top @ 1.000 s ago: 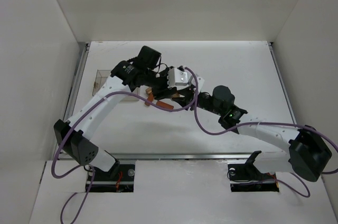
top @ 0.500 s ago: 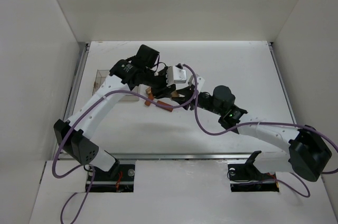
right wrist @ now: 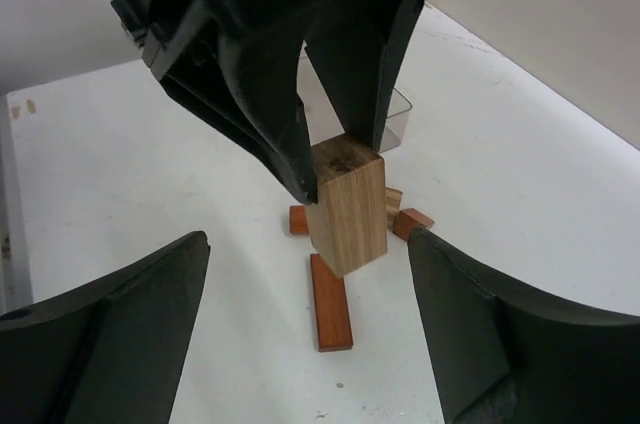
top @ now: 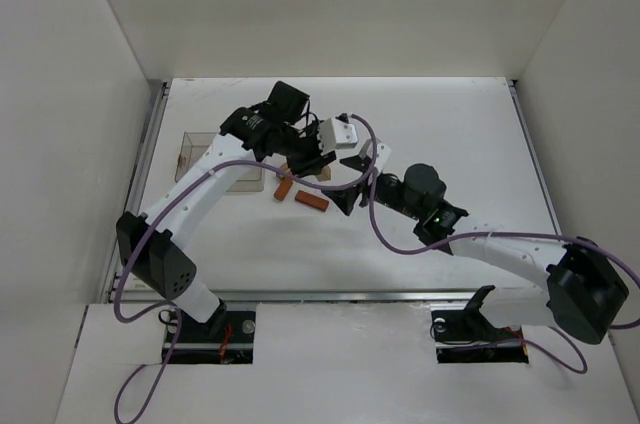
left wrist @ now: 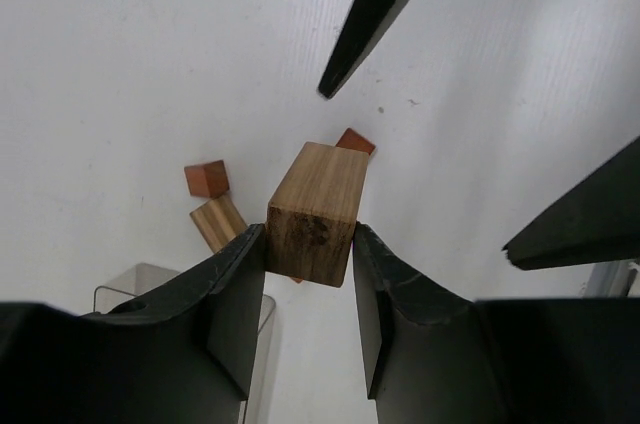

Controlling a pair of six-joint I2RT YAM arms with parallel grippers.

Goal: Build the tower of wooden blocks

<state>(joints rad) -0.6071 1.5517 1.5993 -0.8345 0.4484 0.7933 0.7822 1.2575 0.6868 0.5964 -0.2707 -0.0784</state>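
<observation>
My left pincer (left wrist: 308,242) is closed to the width of a light tan block (left wrist: 318,206), one finger pressed flat on each side, and the block stands upright at the centre of the left wrist frame. In the right wrist frame that block hangs mid-frame, with a reddish-brown bar (right wrist: 331,316) lying flat on the white table (right wrist: 150,174) just below it; I cannot tell whether the two touch. Near its base lie a small reddish cube (left wrist: 207,179), a short tan piece (left wrist: 218,222) and another reddish piece (left wrist: 355,141). My right pincer (right wrist: 308,239) is spread wide with nothing in it, its fingers (right wrist: 110,324) filling the lower corners. A clear box (left wrist: 130,289) sits at the lower left of the left wrist frame.
</observation>
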